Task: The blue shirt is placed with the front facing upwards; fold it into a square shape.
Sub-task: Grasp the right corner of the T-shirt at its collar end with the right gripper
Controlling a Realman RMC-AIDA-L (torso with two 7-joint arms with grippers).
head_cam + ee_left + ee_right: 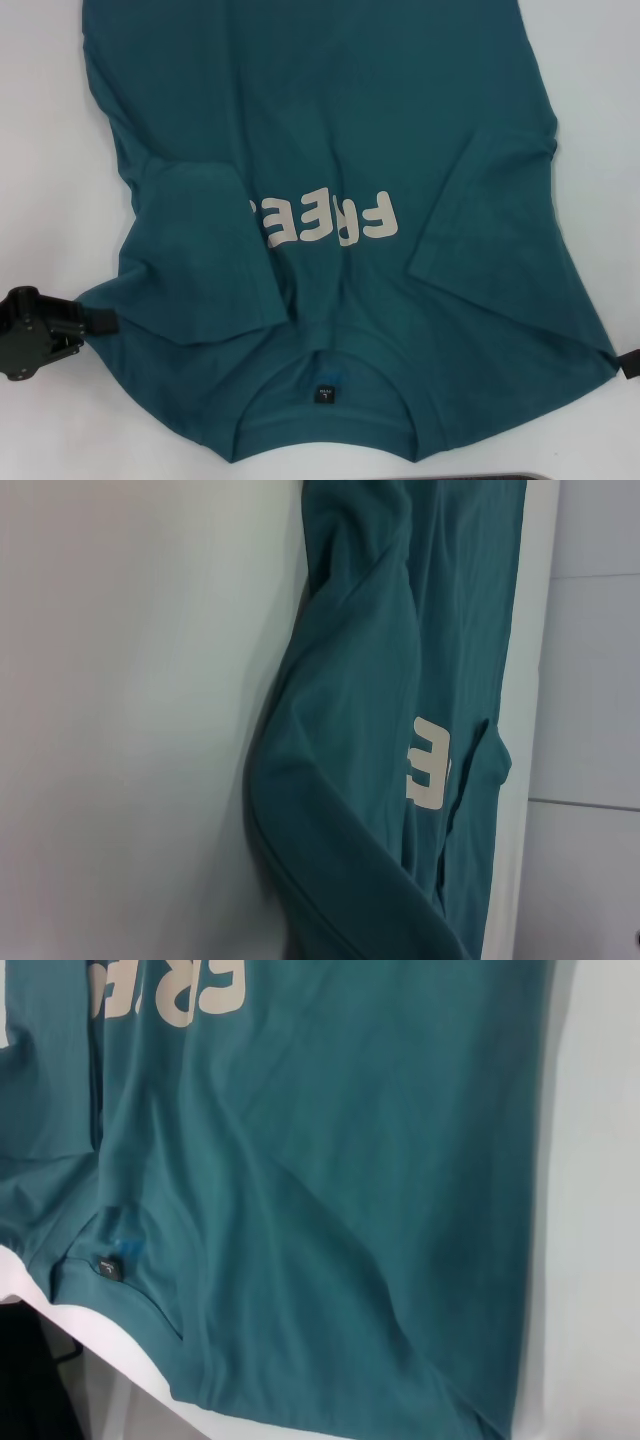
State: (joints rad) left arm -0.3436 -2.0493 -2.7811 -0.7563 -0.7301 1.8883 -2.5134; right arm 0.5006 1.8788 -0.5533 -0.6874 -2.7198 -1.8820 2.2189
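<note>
The dark teal-blue cotton T-shirt [330, 150] lies with both sleeves folded inward. Left gripper [95, 322] touches its edge, right gripper [628, 365] too; left fingers closed, right finger state unclear.

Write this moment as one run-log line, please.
blue shirt: front up, both sleeves folded inward, left one covering part of "FREE" | left gripper: at shirt's left edge | right gripper: at right edge | table: white
</note>
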